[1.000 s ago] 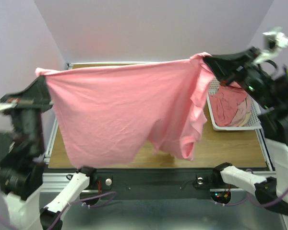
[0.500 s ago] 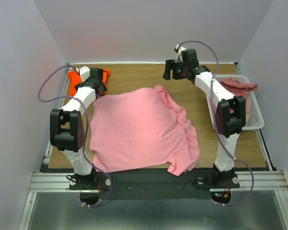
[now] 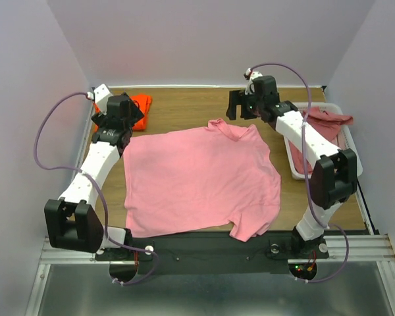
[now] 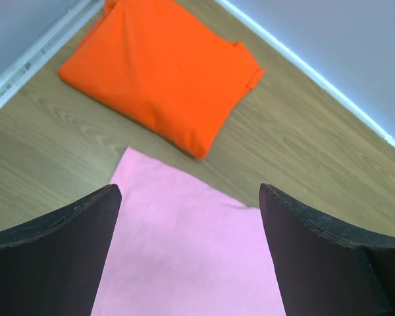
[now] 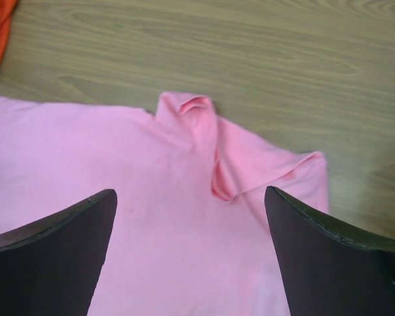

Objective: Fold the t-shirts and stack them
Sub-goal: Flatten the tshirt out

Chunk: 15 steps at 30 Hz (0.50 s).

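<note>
A bubblegum pink t-shirt (image 3: 201, 181) lies spread flat across the middle of the table, one sleeve hanging at the front edge. Its far edge has a small bunched fold (image 5: 210, 145). My left gripper (image 3: 122, 117) hovers open over the shirt's far left corner (image 4: 184, 250), with nothing between its fingers. My right gripper (image 3: 239, 108) hovers open above the far right part of the shirt (image 5: 164, 230), also holding nothing. A folded bright orange t-shirt (image 3: 139, 108) sits at the back left, just beyond the pink corner (image 4: 164, 66). Dusty rose t-shirts (image 3: 326, 122) lie in the basket.
A white mesh basket (image 3: 345, 172) stands along the right edge of the wooden table, beside the right arm. Walls close off the back and both sides. The table's metal front rail runs below the shirt's hem.
A second ago both grippers held the pink t-shirt stretched in the air. Both have opened and let go, and the shirt has dropped and now lies flat on the table.
</note>
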Tool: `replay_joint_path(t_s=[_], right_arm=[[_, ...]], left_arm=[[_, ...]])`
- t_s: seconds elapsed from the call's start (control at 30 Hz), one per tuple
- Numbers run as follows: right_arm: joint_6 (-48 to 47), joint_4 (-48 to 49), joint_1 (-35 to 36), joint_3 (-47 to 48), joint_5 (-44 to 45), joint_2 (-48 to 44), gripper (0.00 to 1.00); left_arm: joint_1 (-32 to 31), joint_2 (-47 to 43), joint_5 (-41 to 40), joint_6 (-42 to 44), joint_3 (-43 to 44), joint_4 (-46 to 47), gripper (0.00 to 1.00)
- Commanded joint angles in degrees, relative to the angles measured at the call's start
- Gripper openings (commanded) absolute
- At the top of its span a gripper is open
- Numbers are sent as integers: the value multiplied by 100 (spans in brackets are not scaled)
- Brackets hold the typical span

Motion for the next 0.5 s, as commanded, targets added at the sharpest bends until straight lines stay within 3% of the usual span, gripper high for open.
replay_joint_path(t_s=[0.0,0.17,0.47], right_arm=[[256,246,312,-565,143,-180,100],[538,272,391,-724,21,110,100],[1074,562,506,-646,81,1146,100]], left_arm=[[-109,-192,238,-222,-759,-18,98],[-127,-325,396,-336,-1655,166,99],[-127,-61,608,-371,-2246,632,98]])
